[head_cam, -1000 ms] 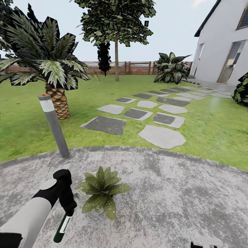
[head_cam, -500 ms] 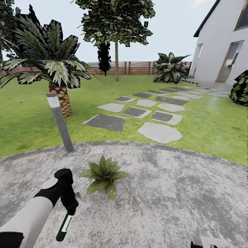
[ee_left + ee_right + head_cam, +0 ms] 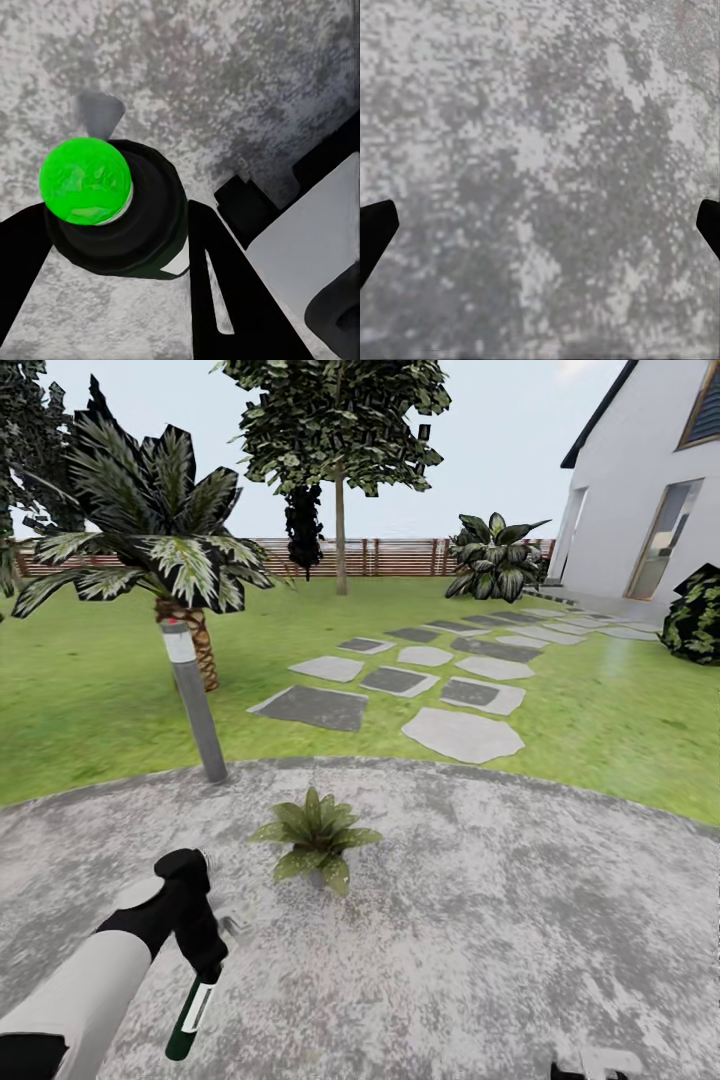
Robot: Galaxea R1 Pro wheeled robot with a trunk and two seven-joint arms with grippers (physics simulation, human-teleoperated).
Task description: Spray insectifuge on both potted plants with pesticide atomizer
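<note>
My left gripper (image 3: 205,968) is shut on the pesticide atomizer (image 3: 187,1015), a slim dark green bottle with a pale label, held tilted low over the round grey patio (image 3: 520,940). In the left wrist view, dark fingers (image 3: 214,277) clamp the bottle's dark body (image 3: 150,217), and its grey spray head (image 3: 97,112) points at the paving. One potted plant (image 3: 318,838), a low rosette of speckled green leaves, stands on the patio ahead and to the right of the bottle, apart from it. The second potted plant is out of view. My right gripper (image 3: 540,225) hangs open over bare paving.
A grey bollard lamp (image 3: 195,705) stands at the patio's far left edge, with a palm tree (image 3: 160,550) behind it. Stepping stones (image 3: 400,685) cross the lawn toward the white house (image 3: 640,500). A brown slat fence (image 3: 390,557) closes the back.
The whole view has shifted: the plant, bollard and palm now sit farther off and more to the right, so the camera moved back. My left arm keeps the bottle in the same grip.
</note>
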